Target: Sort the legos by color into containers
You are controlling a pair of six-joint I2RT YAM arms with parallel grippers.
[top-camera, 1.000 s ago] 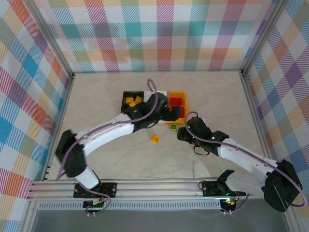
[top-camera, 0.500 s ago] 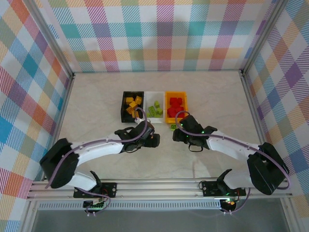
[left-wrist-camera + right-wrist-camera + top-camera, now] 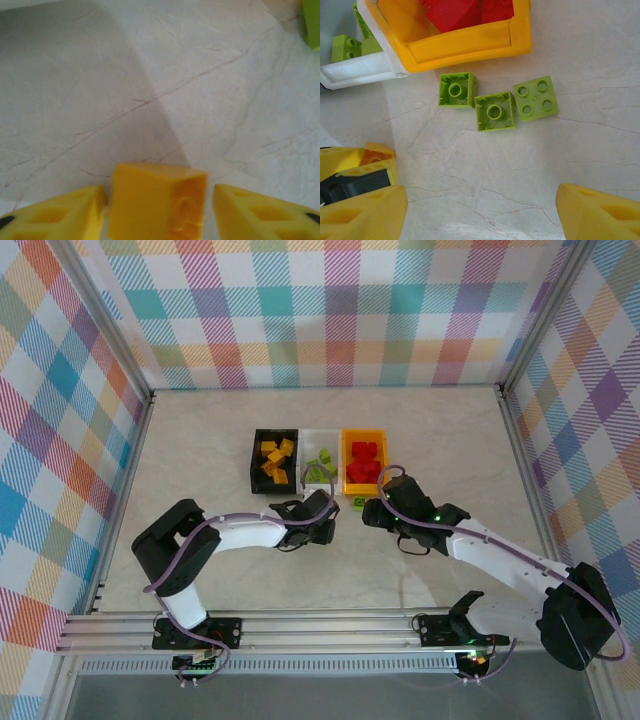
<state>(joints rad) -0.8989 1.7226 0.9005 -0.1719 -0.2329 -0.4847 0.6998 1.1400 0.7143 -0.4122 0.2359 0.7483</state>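
Note:
A yellow-orange lego lies on the table between the jaws of my left gripper. The left finger is against it and a sliver of table shows before the right finger. From above, that gripper is just in front of the white container. My right gripper stands open and holds nothing, a little short of three lime green legos lying beside the orange-yellow container. That container holds red legos. The black container holds yellow-orange legos, and green ones lie in the white one.
The three containers stand side by side mid-table, behind both grippers. The left gripper sits close to my right gripper's left finger. Bare marble table lies to the left, right and front. Metal frame posts and plaid walls bound the table.
My left arm has drawn back from over the containers down to the yellow-orange lego, and its jaws have narrowed round it. The right gripper is almost where it was.

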